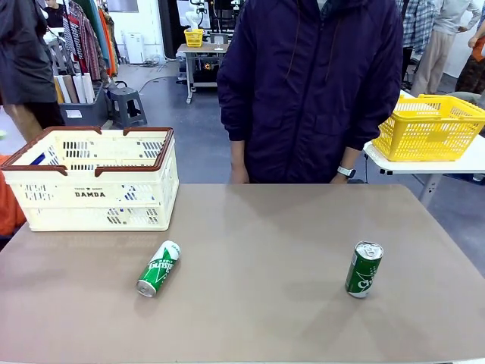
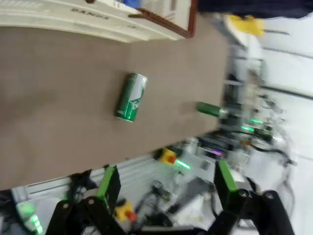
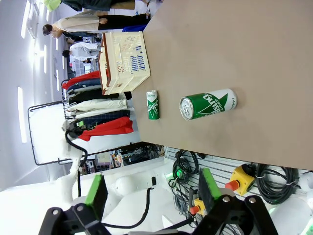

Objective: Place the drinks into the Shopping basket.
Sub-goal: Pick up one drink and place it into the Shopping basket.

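Two green drinks are on the brown table. One can [image 1: 158,268] lies on its side left of centre, just in front of the Shopping basket [image 1: 95,178], a cream crate with a brown rim. The other can [image 1: 364,269] stands upright on the right. In the left wrist view my left gripper [image 2: 166,183] is open off the table's near edge, looking at the lying can [image 2: 131,96], the basket [image 2: 98,19] and the far can [image 2: 210,109]. My right gripper [image 3: 152,190] is open too, back from the edge, facing the upright can [image 3: 208,104], the lying can [image 3: 152,104] and the basket [image 3: 122,61].
A person in a dark jacket [image 1: 314,91] stands at the table's far edge, hands low behind it. A bright yellow mesh basket [image 1: 428,125] sits on a separate white table at the right. Something blue [image 1: 38,159] shows inside the cream basket.
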Controlling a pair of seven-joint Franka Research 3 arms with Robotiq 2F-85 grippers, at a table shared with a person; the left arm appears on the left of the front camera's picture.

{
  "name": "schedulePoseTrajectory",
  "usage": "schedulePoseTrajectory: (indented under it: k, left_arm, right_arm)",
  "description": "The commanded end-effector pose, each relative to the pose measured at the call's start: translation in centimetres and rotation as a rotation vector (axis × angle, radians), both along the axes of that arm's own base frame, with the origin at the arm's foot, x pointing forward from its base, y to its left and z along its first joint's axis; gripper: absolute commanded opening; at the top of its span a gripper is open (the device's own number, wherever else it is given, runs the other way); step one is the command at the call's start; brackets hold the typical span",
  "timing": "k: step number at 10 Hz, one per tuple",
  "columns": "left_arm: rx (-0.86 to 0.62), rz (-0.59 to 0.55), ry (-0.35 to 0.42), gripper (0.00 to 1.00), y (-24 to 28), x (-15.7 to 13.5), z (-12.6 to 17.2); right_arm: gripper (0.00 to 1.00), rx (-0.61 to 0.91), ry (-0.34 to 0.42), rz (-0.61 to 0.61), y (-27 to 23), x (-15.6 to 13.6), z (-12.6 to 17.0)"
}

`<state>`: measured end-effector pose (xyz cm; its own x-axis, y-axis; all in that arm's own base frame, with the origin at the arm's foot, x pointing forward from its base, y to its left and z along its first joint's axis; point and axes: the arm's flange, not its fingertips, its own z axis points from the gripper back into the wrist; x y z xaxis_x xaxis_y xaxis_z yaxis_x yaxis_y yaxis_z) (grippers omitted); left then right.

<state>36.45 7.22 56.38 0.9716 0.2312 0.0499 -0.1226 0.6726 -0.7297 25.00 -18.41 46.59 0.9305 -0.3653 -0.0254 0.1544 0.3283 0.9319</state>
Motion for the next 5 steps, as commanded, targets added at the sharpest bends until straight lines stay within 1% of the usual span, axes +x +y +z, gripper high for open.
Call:
schedulePoseTrajectory:
  k: [1, 2, 3, 4, 5]
  left_arm:
    - [0.386, 0.020, 0.076, 1.00, -9.6, -0.3, -0.5]
    - [0.561, 0.052, -0.060, 1.00, -14.0, -0.4, -1.2]
    - [0.621, -0.046, -0.214, 1.00, -17.6, -0.7, -2.5]
    - [0.650, -0.052, -0.236, 1.00, -20.7, -1.1, -4.0]
    - [0.682, -0.085, -0.246, 1.00, -23.7, -1.4, -5.6]
  right_arm:
    - [1.00, 0.013, -0.005, 0.000, -0.1, -0.1, 0.4]
    - [1.00, 0.013, -0.005, 0.000, -0.1, -0.1, 0.4]
    - [1.00, 0.013, -0.005, 0.000, -0.1, -0.1, 0.4]
    - [1.00, 0.013, -0.005, 0.000, -0.1, -0.1, 0.4]
    - [1.00, 0.013, -0.005, 0.000, -0.1, -0.1, 0.4]
